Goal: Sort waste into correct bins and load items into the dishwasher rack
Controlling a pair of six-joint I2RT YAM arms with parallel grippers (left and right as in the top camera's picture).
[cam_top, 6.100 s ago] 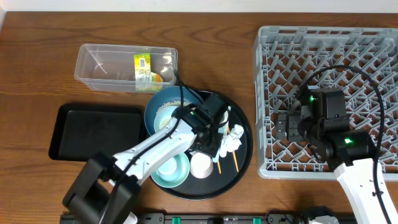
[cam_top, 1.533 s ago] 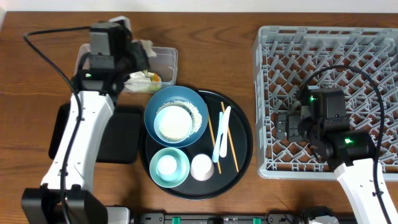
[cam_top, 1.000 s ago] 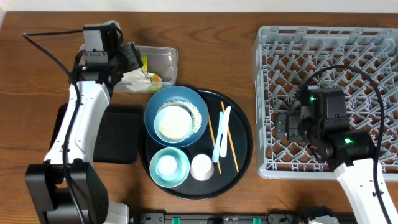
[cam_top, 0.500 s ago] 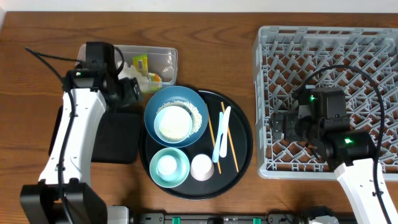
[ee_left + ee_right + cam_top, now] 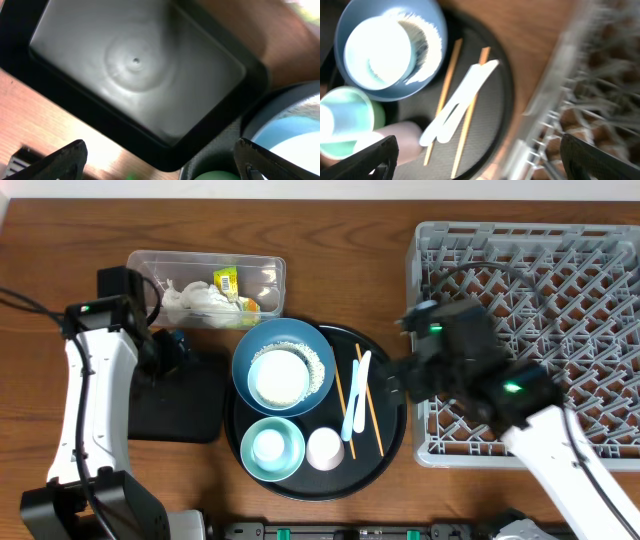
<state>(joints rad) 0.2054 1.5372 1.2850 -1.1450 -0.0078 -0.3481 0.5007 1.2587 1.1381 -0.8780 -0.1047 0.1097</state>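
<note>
Overhead view: napkins [image 5: 195,298] and wrapper [image 5: 229,280] lie in the clear tub [image 5: 262,265]. The blue bowl [image 5: 318,345], teal bowl [image 5: 290,442], cup [image 5: 325,448], two knives and chopsticks [image 5: 371,415] sit on the round tray [image 5: 392,420], and the rack [image 5: 600,300] shows no dishes. Both grippers are spread and hold nothing: the left gripper [image 5: 168,350] over the black tray [image 5: 200,415], the right gripper [image 5: 398,383] near the knives.

You're looking at a robot test bench laid out as a dish-clearing station. A bare wooden table [image 5: 340,270] carries a grey rack [image 5: 560,270] on the right, a round tray [image 5: 393,435] with a blue bowl [image 5: 312,340] at centre, and a clear tub [image 5: 265,275] upper left. Two cabled arms, the left arm [image 5: 85,400] and the right arm [image 5: 560,445], reach in from the bottom corners, and a black rail [image 5: 330,532] runs along the bottom edge.
</note>
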